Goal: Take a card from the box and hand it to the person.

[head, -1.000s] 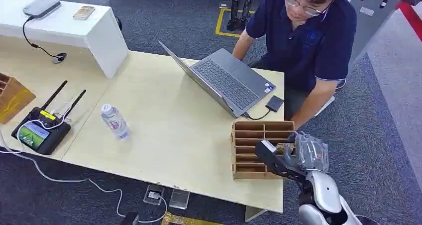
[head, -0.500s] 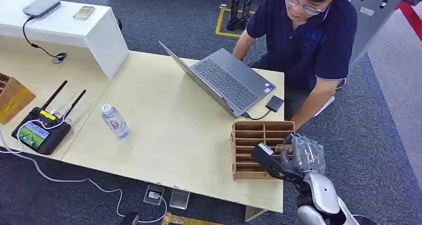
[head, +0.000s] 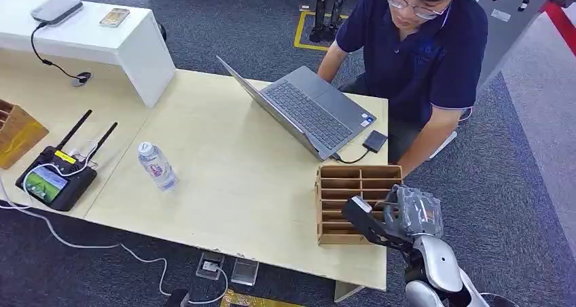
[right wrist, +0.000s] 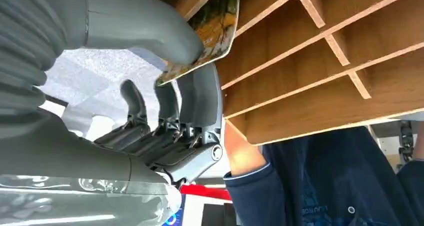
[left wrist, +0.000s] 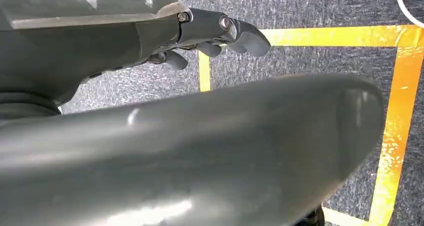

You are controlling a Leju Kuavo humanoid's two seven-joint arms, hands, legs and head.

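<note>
Box [head: 339, 185] matt raw wood (slotted); card [right wrist: 215, 31] glossy; right hand [right wrist: 165, 116] grey plastic.

Brown wooden box [head: 356, 185], mottled yellow-green card [right wrist: 216, 23], grey right hand [right wrist: 165, 86], navy-blue sleeve [right wrist: 260, 196].

No text, label or number is legible anywhere.

Pale wooden table [head: 224, 185]; grey carpet [head: 530, 185]
</note>
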